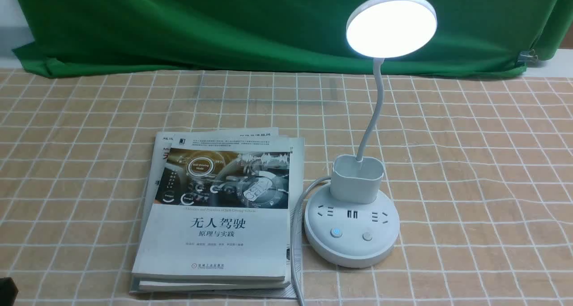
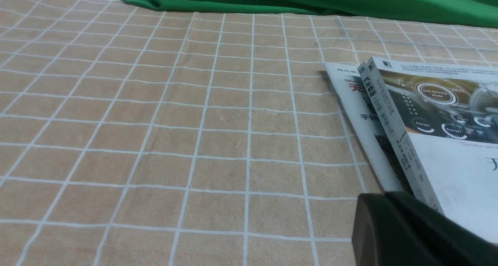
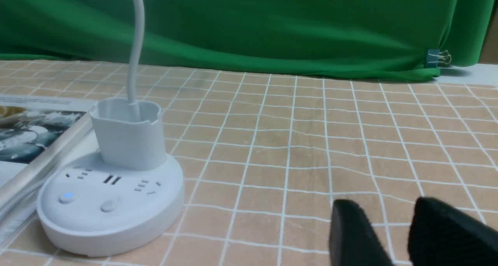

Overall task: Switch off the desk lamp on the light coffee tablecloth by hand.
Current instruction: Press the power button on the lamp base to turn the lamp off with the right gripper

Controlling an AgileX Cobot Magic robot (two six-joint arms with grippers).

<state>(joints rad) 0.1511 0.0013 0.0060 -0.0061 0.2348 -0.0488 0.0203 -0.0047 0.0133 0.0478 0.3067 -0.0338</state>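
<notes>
The white desk lamp (image 1: 351, 234) stands on the light coffee tablecloth (image 1: 470, 163), and its round head (image 1: 391, 25) is glowing. Its base carries two buttons; the left one (image 1: 335, 232) shows a blue light and the right one (image 1: 367, 236) is plain. In the right wrist view the lamp base (image 3: 111, 203) lies well to one side of my right gripper (image 3: 385, 207), the hand, which is open and empty well above the cloth. My left gripper (image 2: 383, 198) shows as one dark mass, fingers together, beside the books. Neither gripper touches the lamp.
A stack of books (image 1: 219, 207) lies directly left of the lamp, with the lamp's white cord (image 1: 295, 234) running between them toward the front edge. A green cloth (image 1: 224, 28) hangs along the back, held by a clip (image 1: 528, 55). A bit of black arm (image 1: 6, 290) shows at the front left corner.
</notes>
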